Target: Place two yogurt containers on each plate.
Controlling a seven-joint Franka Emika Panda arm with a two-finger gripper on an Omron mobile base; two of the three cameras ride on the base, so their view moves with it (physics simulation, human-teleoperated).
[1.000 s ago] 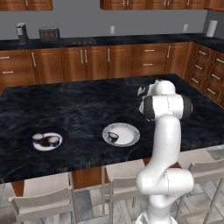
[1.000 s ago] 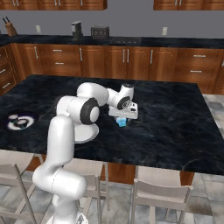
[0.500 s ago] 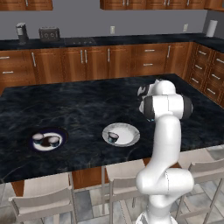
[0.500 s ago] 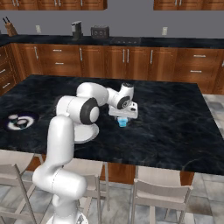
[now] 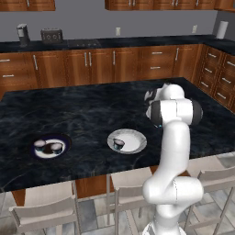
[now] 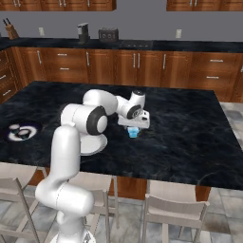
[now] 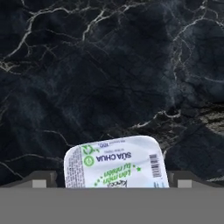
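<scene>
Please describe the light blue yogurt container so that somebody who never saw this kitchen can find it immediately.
On the dark marble island counter, look right of the pale grey-white plate, under the white arm's open gripper. There sits the light blue boxy yogurt container with a white printed lid. Unlike the round dark tubs on the plates, it is rectangular and stands on bare counter.

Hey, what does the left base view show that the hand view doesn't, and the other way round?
Left base view alone: the dark-rimmed plate holding two yogurt tubs, and the pale plate holding one dark tub.

Hand view alone: the light blue yogurt container, label up, lying between the open gripper's fingers.

Both: the black marbled island counter.
</scene>
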